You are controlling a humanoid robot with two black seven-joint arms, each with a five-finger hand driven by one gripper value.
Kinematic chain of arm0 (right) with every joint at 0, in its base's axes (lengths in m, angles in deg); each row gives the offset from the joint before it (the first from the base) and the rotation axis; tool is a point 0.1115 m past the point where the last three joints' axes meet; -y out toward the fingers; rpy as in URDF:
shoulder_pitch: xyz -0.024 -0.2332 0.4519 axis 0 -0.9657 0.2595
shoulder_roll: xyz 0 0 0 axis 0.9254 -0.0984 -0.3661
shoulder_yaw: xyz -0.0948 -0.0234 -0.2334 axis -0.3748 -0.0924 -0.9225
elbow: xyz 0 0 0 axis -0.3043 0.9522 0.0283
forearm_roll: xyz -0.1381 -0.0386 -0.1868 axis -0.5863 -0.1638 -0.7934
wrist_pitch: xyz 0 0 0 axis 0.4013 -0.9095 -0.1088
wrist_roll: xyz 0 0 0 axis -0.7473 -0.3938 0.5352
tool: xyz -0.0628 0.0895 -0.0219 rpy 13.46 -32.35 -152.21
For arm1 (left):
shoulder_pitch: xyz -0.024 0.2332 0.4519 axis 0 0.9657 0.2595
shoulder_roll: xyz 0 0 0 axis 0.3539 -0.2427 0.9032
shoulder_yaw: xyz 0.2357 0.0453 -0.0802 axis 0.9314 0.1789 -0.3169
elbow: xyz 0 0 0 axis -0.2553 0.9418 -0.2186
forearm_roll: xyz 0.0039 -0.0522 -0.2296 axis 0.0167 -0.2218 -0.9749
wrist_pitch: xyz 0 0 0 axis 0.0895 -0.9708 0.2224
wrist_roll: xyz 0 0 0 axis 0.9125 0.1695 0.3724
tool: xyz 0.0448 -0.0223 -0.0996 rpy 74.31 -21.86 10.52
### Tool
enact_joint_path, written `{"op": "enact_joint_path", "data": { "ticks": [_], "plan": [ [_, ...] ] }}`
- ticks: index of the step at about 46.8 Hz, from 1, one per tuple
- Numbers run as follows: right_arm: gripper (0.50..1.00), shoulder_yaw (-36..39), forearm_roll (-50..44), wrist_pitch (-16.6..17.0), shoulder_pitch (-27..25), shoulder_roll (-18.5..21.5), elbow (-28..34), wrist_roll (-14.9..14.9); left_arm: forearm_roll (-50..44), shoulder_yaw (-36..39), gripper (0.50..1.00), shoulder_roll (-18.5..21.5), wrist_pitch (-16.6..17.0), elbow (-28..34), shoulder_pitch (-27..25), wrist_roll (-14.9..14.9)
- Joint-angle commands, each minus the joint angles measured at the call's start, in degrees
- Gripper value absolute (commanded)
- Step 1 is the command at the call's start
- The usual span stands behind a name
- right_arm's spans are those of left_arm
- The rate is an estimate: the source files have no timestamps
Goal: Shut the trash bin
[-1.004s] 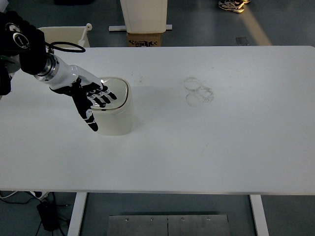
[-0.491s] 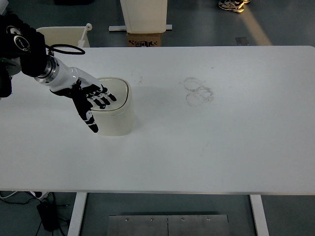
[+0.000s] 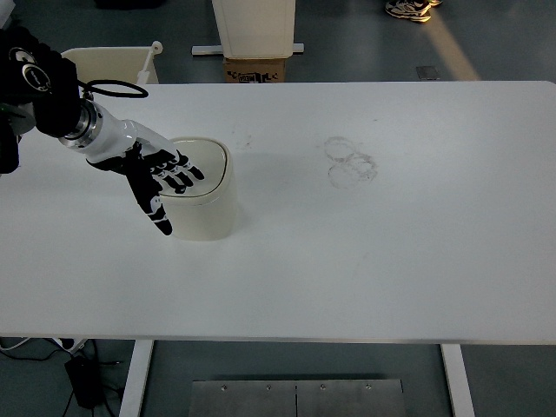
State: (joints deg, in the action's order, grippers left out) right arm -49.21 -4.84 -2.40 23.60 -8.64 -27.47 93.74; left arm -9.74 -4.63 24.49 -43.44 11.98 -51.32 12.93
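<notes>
A small cream-coloured trash bin (image 3: 206, 204) with rounded corners is seen standing upright on the left part of the white table (image 3: 365, 252), well back from the near edge. Its flat lid (image 3: 207, 165) is seen lying level across the top of the bin, with no gap visible between lid and rim from this height. The left hand (image 3: 158, 178), black with white segments, is held over the left side of the bin; its fingers (image 3: 187, 170) are spread flat and extended over the lid, and nothing is gripped by them. Whether the fingertips actually touch the lid cannot be told. The thumb (image 3: 156, 213) is pointed down along the bin's left wall, toward the near edge of the table. The hand is joined to a black forearm (image 3: 109, 135) that is brought in from the left edge of the picture, with a black cable (image 3: 113, 84) looped above it. Faint ring-shaped marks (image 3: 349, 162) are seen on the tabletop to the right of the bin, well apart from it. Beyond the far edge of the table, a cardboard box (image 3: 255, 68) is set on the grey floor.
</notes>
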Motion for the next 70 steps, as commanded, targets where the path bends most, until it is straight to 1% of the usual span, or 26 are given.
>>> {"op": "enact_joint_path", "data": {
  "ticks": [1,13,20,32,39,44,49,57,65,70],
  "plan": [
    [0.991,0.0,0.0,0.0,0.0,0.0,0.0,0.0,0.0,0.0,1.000,0.0,0.0,-0.1,-0.3,0.0],
    [0.991,0.0,-0.1,-0.1,0.0,0.0,0.0,0.0,0.0,-1.0,1.000,0.7,-0.1,-1.8,-0.9,0.0],
    [0.991,0.0,-0.1,-0.1,0.0,0.0,-0.1,0.0,0.0,-3.7,1.000,0.8,-0.4,-4.0,-1.1,0.0],
    [0.991,0.0,-0.2,0.0,0.0,0.0,-0.1,0.0,-0.7,-11.8,1.000,0.6,-0.7,-12.1,-1.0,0.0],
    [0.991,-0.1,-0.2,-0.1,-0.1,0.0,-0.1,0.0,-0.9,-15.2,1.000,0.4,-0.7,-17.4,-0.4,-0.1],
    [0.991,-0.1,-0.2,0.0,-0.1,0.0,-0.1,0.0,-1.4,-18.5,1.000,-0.1,-0.4,-22.1,1.7,-0.2],
    [0.993,-0.1,-0.1,0.0,-0.2,0.0,-0.1,0.0,-2.4,-23.5,1.000,-0.2,0.0,-27.1,4.8,-0.1],
    [0.991,-0.1,-0.1,0.0,-0.3,0.0,-0.1,0.0,-2.4,-30.9,1.000,-0.6,0.0,-34.4,8.5,-0.1],
    [0.991,-0.1,-0.1,0.0,-0.4,0.0,-0.1,0.0,-2.5,-38.3,1.000,-0.6,0.1,-42.0,13.5,-0.6],
    [0.991,-0.1,-0.1,0.0,-0.4,0.0,-0.2,0.0,-2.6,-44.9,1.000,-0.5,0.2,-46.0,17.4,-0.8]
  ]
}}
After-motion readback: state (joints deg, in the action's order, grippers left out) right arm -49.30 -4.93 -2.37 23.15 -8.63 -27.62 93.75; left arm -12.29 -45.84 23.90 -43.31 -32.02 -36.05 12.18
